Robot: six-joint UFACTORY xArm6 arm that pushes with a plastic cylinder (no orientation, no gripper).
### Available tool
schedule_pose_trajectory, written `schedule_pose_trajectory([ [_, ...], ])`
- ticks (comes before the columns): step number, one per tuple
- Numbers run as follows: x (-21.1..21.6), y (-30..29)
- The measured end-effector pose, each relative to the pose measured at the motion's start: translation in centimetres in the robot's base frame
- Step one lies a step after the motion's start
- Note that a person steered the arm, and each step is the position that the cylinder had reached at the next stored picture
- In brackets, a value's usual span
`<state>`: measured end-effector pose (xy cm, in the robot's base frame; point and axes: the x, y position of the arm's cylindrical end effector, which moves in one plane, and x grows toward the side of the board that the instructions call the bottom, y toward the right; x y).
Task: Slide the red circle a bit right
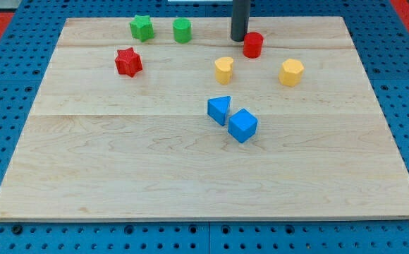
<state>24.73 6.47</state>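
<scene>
The red circle [253, 44] is a short red cylinder standing near the view's top, a little right of centre on the wooden board [120, 169]. My tip [239, 38] is the lower end of a dark rod coming down from the view's top edge. It stands just left of the red circle, very close to its upper left side or touching it; I cannot tell which.
A yellow heart [223, 70] lies below-left of the red circle and a yellow hexagon [291, 72] below-right. A green star [142, 27] and green cylinder [182, 30] sit at top left. A red star [128, 61], blue triangle [219, 109] and blue cube [242, 125] lie further down.
</scene>
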Motion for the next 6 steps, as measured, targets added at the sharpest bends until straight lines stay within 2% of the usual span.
schedule_pose_trajectory([
  [2,1.2,-3.5],
  [3,3.8,-3.2],
  [4,4.3,-2.3],
  [5,3.0,-1.0],
  [6,2.7,2.5],
])
